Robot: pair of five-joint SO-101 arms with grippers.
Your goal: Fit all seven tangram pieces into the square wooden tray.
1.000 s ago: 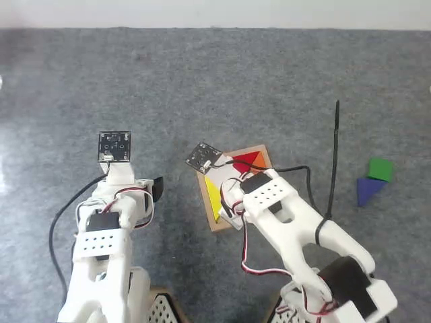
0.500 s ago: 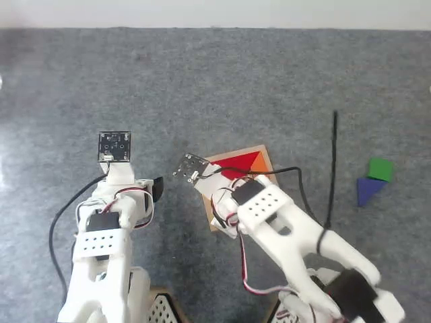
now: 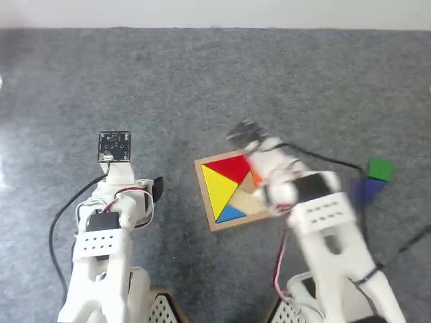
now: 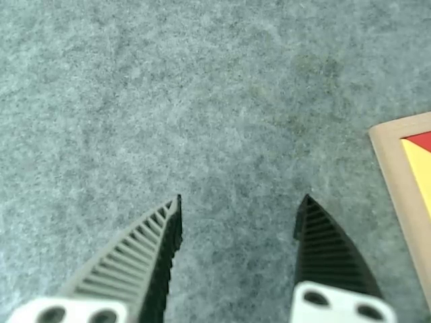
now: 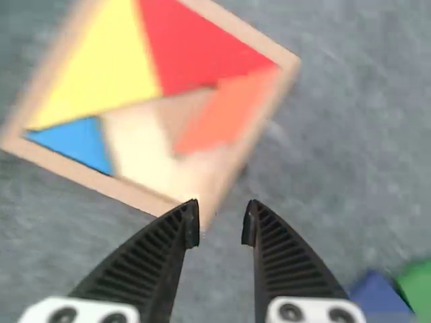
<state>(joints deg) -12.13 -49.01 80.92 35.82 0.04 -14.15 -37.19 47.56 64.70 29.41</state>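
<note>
Though parted only narrowly, the right tool (image 5: pixel 221 207) holds nothing.

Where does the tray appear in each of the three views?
High view: the tray lies near the picture's middle.
Left wrist view: one corner of the tray shows at the picture's edge, to the side of the left gripper.
Right wrist view: the tray lies just beyond the right gripper.
Shared landmark: the yellow triangle inside it.
</note>
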